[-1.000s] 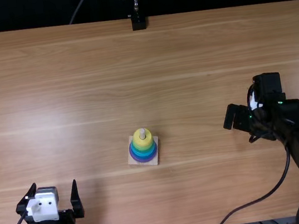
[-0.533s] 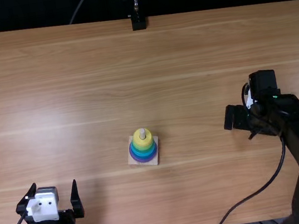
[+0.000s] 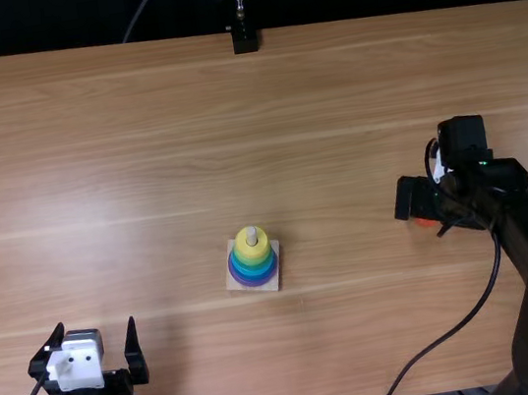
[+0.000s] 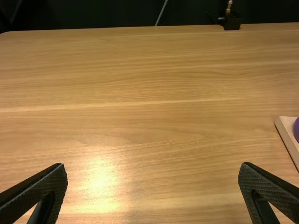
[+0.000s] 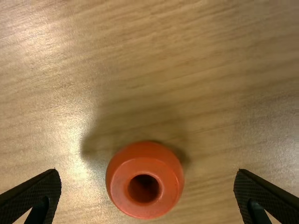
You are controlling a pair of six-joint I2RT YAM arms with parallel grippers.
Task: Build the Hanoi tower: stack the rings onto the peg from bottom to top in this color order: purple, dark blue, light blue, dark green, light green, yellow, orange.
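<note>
Hanoi tower stands on the table, between the left claw and right claw, both spread apart. Its yellow ring sits topmost; the smaller orange ring lies beneath the right claw.

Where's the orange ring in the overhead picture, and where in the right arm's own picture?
Overhead: right of the middle, a sliver of orange ring peeking out beside the black right arm.
Right arm's camera: seen whole, hole toward the camera, between the right claw's spread fingers.
Shared landmark: that claw.
</note>
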